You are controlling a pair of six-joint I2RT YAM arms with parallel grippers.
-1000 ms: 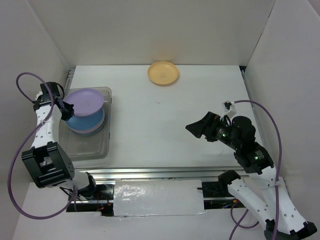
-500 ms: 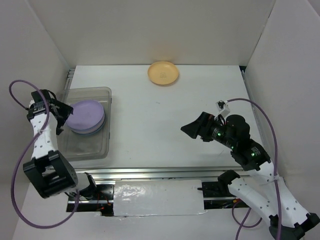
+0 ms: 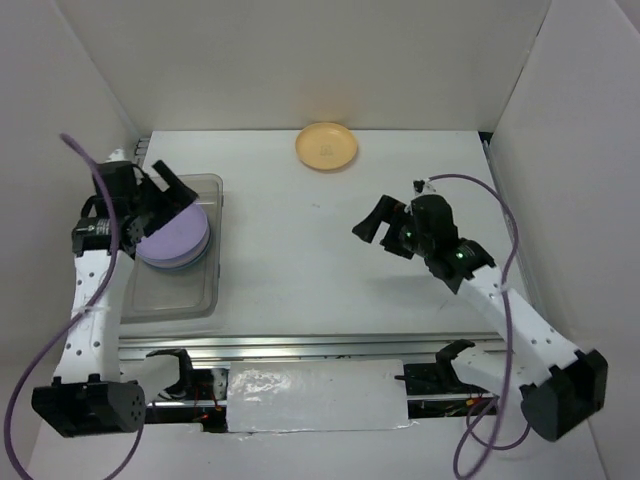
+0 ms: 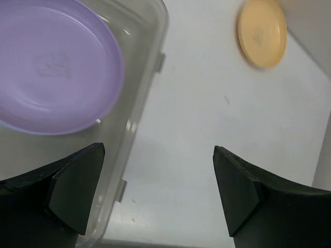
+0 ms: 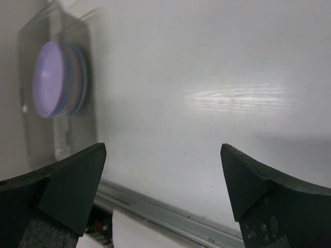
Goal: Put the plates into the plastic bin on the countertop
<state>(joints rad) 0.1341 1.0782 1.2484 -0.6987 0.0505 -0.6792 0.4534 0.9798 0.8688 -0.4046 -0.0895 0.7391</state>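
Observation:
A lilac plate lies on top of a stack of plates in the clear plastic bin at the left of the countertop. A blue plate's edge shows under it. My left gripper hangs open over the bin's far end, holding nothing. In the left wrist view the lilac plate sits upper left, and the bin's rim runs between the wide-apart fingers of that gripper. An orange-yellow plate lies alone at the far edge. My right gripper is open and empty above mid-table.
White walls close the left, far and right sides. A metal rail runs along the front edge. The right wrist view looks across bare countertop to the bin and its stacked plates. The orange-yellow plate shows at the left wrist view's top.
The left gripper let go of the lilac plate, which now lies flat on the stack, then opened and swung over the bin's far end. The right arm reached farther and to the left.

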